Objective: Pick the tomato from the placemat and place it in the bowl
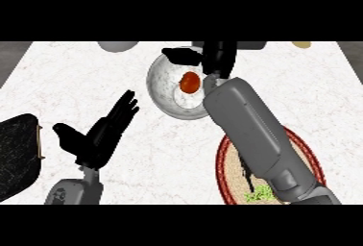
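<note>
Nearest first, then outward.
Placemat point(228, 178): round, red-rimmed with a woven tan centre, at 5 o'clock on the counter point(71, 91); the right forearm crosses over most of it, and a small green sprig pattern shows near its lower edge.
Dark object point(16, 153): black and speckled, at 8 o'clock against the left edge, partly cut off; what it is I cannot tell.
Left hand point(96, 139): at 7 o'clock, fingers straight and spread with the thumb out to the side, palm showing, holding nothing, resting apart from every object.
Right forearm point(259, 144): grey, running from 5 o'clock up toward 12 o'clock, ending at the bowl's right rim.
Bowl point(159, 81): white and round, just above centre toward 12 o'clock, well apart from the left hand.
Tomato point(189, 82): red-orange, lying inside the bowl, right of its middle, off the placemat.
Right hand point(212, 57): black, over the bowl's upper right rim at 12 o'clock; thumb sticks out left above the tomato, fingers spread apart, nothing gripped, not touching the tomato.
Far edge: a grey round object point(117, 45) at 11 o'clock and a small tan one point(301, 44) at 1 o'clock, both cut off.
</note>
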`<action>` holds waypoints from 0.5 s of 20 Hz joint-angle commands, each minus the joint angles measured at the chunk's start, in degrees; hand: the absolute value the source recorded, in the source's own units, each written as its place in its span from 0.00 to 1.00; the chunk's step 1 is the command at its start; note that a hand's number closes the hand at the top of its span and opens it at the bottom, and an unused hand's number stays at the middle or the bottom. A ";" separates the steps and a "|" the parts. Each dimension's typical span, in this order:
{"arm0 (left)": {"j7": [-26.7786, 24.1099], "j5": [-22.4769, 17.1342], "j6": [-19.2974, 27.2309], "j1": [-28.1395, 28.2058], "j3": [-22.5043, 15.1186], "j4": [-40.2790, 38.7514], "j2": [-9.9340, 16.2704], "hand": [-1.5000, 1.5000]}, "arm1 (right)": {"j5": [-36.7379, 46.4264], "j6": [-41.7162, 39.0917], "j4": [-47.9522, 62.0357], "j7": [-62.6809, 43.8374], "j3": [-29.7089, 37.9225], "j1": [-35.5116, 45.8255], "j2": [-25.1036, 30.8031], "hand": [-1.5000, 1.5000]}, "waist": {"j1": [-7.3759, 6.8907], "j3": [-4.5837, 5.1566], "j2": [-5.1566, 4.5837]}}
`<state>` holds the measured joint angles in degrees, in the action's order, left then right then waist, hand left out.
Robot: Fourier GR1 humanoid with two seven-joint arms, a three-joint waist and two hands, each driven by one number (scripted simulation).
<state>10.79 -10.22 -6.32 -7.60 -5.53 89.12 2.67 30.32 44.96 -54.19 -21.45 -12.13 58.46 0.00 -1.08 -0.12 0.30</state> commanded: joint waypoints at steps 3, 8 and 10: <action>-0.25 0.70 1.70 0.77 0.67 1.40 -0.28 0.50 | -4.44 3.97 -24.18 0.69 -11.42 -14.70 0.00 0.00 | 2.71 0.03 0.77; -1.42 1.58 2.68 2.72 0.50 0.14 -1.07 0.50 | 4.18 6.27 -40.97 -2.12 -23.14 -28.99 0.00 0.00 | 5.05 0.10 1.24; -2.03 0.33 1.44 3.89 2.01 0.42 0.31 0.50 | 7.93 6.82 -46.21 -2.09 -27.91 -35.38 0.00 0.00 | 5.84 0.14 1.50</action>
<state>10.21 -9.99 -4.98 -4.65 -4.12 90.18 2.98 33.56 49.92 -89.62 -23.08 -31.80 33.73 0.03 3.16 -0.03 1.54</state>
